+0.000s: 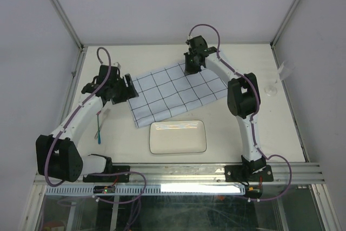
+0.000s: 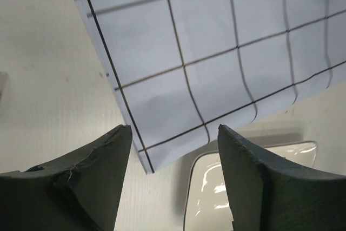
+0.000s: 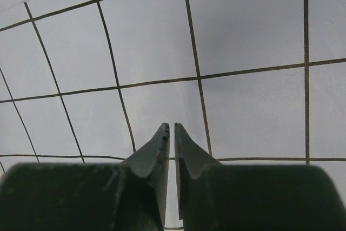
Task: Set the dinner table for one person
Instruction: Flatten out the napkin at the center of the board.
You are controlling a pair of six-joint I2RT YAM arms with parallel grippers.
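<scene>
A pale-blue cloth with dark grid lines [image 1: 175, 93] lies spread at a slant on the cream dinner table [image 1: 281, 128]. My left gripper [image 1: 128, 87] hangs over the cloth's left edge. In the left wrist view that gripper [image 2: 173, 128] is open and empty above the cloth's near corner [image 2: 146, 160]. My right gripper [image 1: 192, 68] is at the cloth's far edge. In the right wrist view the gripper [image 3: 171, 125] is shut, its tips just above the cloth [image 3: 243, 36] with a thin pale strip between them. A white rectangular plate [image 1: 178, 137] lies in front of the cloth.
A thin utensil with a blue-green end [image 1: 99, 128] lies on the table under the left arm. A clear glass [image 1: 272, 87] and another clear item [image 1: 285, 70] stand near the right rail. Aluminium rails border the table along its near edge.
</scene>
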